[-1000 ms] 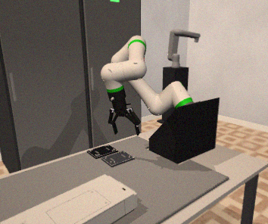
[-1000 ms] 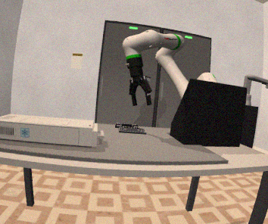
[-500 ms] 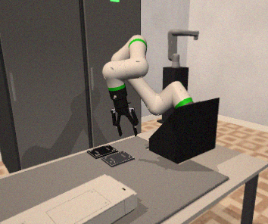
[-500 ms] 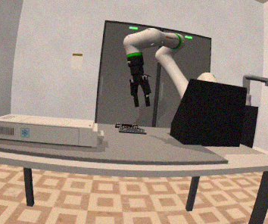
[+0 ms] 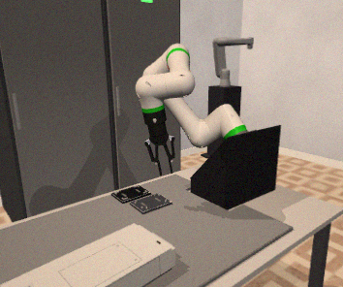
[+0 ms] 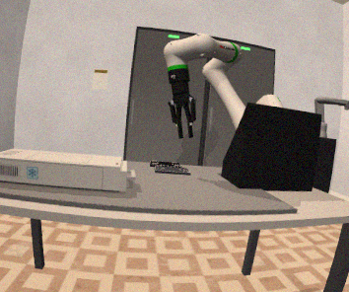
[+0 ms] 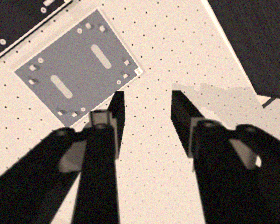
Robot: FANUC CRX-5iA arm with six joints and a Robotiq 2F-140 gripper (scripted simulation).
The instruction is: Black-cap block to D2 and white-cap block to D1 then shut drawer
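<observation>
gripper [image 5: 166, 174] [image 6: 185, 137] [image 7: 148, 105] partly open, nothing between its fingers; cooler [image 5: 121, 254] [image 6: 54, 170] long, low, boxy, off-white.

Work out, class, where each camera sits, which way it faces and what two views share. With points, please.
Top: raised beyond the table's side, angled down past the cooler [image 5: 97, 264] [image 6: 54, 170]; whole gripper [image 5: 166, 174] [image 6: 185, 137] [image 7: 148, 105], most of the arm [image 5: 165, 86] [image 6: 192, 49].
Exterior: lower, facing across the table; the same.
Wrist: by the gripper, facing beyond its fingertips; fingers and tabletop.
Top and exterior share the cooler.
</observation>
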